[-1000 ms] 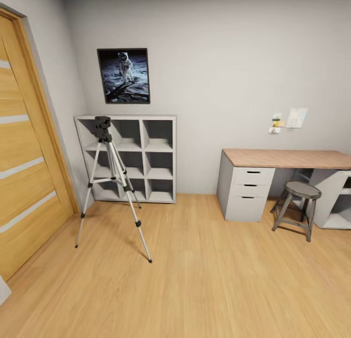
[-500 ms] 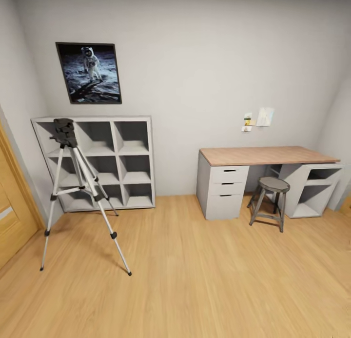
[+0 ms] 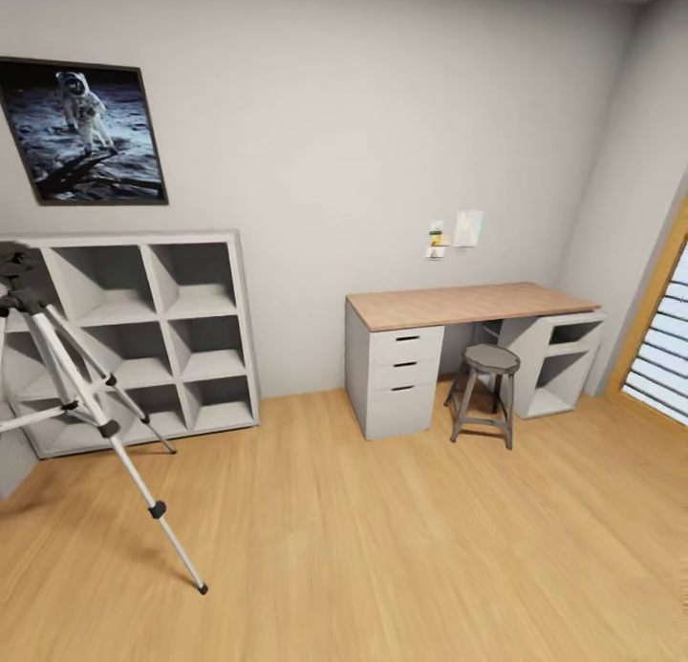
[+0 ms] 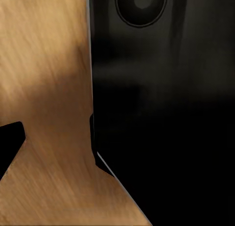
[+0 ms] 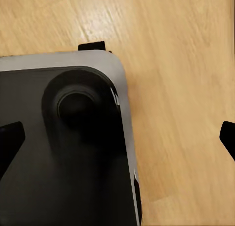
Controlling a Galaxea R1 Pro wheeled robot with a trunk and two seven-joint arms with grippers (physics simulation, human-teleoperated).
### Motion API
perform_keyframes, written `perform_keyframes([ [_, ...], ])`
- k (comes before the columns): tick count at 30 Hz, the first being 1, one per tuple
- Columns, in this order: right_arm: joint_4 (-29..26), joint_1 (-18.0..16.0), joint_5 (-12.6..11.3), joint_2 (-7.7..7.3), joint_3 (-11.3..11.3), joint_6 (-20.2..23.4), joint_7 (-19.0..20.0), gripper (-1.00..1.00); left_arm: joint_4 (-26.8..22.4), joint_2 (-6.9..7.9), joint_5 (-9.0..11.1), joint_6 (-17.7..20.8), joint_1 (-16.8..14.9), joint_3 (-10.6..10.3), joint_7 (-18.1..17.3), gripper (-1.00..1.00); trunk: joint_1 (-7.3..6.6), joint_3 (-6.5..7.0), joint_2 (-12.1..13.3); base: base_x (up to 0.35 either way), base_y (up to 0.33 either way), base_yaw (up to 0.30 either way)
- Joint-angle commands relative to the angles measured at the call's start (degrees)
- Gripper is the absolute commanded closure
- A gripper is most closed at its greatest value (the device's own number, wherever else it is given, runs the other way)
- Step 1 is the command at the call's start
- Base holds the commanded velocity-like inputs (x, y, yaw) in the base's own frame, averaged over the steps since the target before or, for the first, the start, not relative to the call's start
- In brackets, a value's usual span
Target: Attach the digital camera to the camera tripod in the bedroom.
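The camera tripod stands on the wood floor at the far left of the head view, with silver legs spread and its black head cut by the picture's edge. The digital camera is out of view. In the right wrist view, my right gripper is open, its black fingertips far apart over the robot's dark base and the floor, with nothing between them. In the left wrist view, my left gripper shows one fingertip set wide; the other is lost against the black base.
A grey cube shelf unit stands behind the tripod under an astronaut poster. A wood-topped desk with drawers and a round stool stand against the back wall. A slatted wood-framed opening is at the right. Open plank floor lies ahead.
The head view has swung to the right: the oak door has left the picture, and the tripod, shelf and desk have slid left in it. Nothing in the room has moved.
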Motion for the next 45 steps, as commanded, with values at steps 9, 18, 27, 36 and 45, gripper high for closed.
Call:
perform_keyframes([
  [9, 0.0, 0.0, 0.0, 0.02, -0.2, -0.2, 0.1, -1.0, -0.1, 0.0, 0.0, 0.0, 0.1, 0.0, 0.0, -1.0, 0.04, -0.04, 0.0, 0.339, 0.0, -0.3],
  [18, 0.0, 0.0, 0.0, 0.02, -0.3, -0.1, 0.1, -1.0, -0.1, 0.0, 0.0, 0.0, 0.1, 0.0, 0.0, -1.0, 0.04, -0.04, 0.0, 0.325, -0.094, -0.3],
  [27, 0.0, 0.0, 0.0, 0.02, -0.3, -0.2, 0.1, -1.0, -0.1, 0.0, 0.0, 0.0, 0.1, 0.0, 0.0, -1.0, 0.04, -0.04, 0.0, 0.323, -0.112, -0.3],
  [36, 0.0, 0.0, 0.0, 0.02, -0.2, -0.2, 0.1, -1.0, -0.1, 0.0, 0.0, 0.3, 0.1, 0.0, 0.0, -1.0, 0.04, -0.04, 0.0, 0.323, -0.118, -0.3],
  [45, 0.0, 0.0, 0.0, 0.05, -0.3, -0.2, 0.1, -1.0, -0.1, 0.0, 0.0, 0.3, 0.1, 0.0, 0.0, -1.0, 0.04, -0.04, 0.0, 0.323, -0.126, -0.3],
])
